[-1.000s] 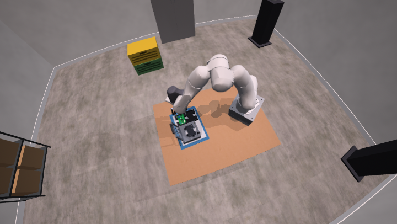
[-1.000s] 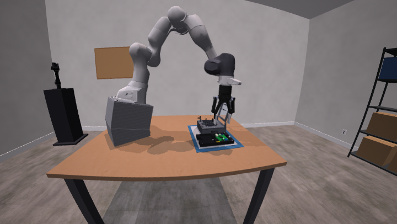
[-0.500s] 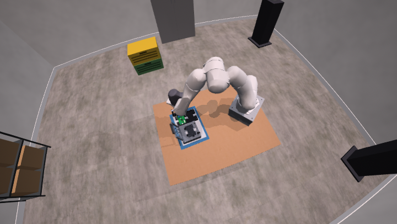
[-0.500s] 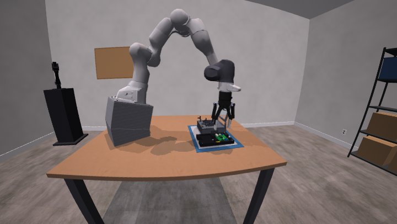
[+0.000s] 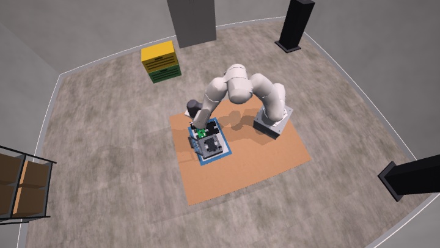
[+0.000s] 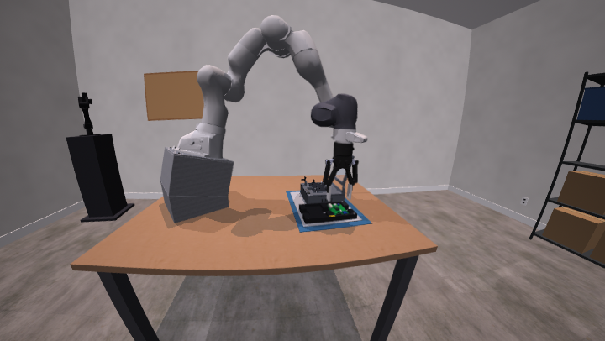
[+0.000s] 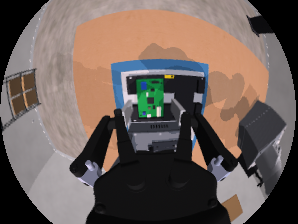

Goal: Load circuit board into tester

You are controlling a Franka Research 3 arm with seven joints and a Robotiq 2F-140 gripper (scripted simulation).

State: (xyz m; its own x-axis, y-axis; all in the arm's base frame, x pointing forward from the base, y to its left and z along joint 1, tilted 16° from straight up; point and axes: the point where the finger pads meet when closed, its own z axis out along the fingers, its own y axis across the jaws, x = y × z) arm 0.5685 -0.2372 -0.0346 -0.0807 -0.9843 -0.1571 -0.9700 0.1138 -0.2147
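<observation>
The green circuit board (image 5: 201, 132) lies in the black tray on the blue mat; it also shows in the exterior view (image 6: 336, 208) and the wrist view (image 7: 150, 99). The grey tester (image 5: 210, 145) (image 6: 317, 192) (image 7: 154, 128) stands beside the tray, its nest bare. Its lid (image 5: 193, 145) stands open at one side. My gripper (image 6: 339, 192) (image 7: 151, 104) is open and empty. It hangs low over the circuit board in the tray, with a finger on either side. The tester's pins and posts are too small to make out.
The blue mat (image 6: 328, 213) sits on an orange table. The arm's grey base block (image 6: 195, 186) stands on the table's left. The table's front edge is near the tray.
</observation>
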